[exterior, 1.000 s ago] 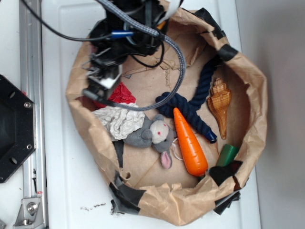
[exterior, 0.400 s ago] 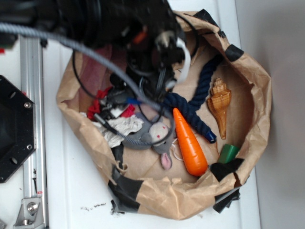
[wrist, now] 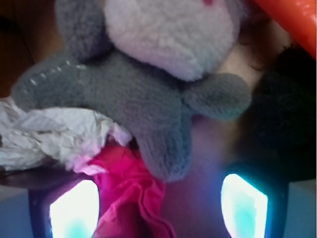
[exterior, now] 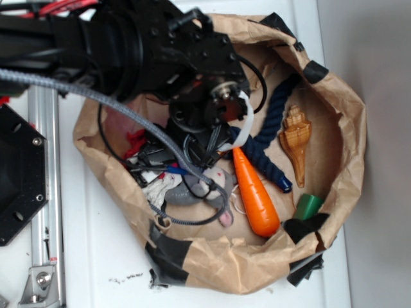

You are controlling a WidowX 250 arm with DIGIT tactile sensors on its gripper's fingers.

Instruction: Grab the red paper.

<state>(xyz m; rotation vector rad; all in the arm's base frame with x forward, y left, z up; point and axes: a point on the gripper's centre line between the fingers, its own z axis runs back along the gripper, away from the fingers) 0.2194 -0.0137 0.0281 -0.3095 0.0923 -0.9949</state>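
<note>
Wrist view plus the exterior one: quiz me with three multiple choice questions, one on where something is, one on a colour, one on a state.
1. In the wrist view, the red paper lies:
A. between the fingers of the hand
B. at the far right edge of the frame
C. along the top of the frame

2. The toy carrot is:
A. green
B. orange
C. blue

3. The hand is:
A. shut with nothing in it
B. shut on the red paper
C. open

Answers:
1. A, the paper sits between the two lit fingers, nearer one.
2. B, it shows bright orange in the exterior view.
3. C, the fingers stand wide apart.
</note>
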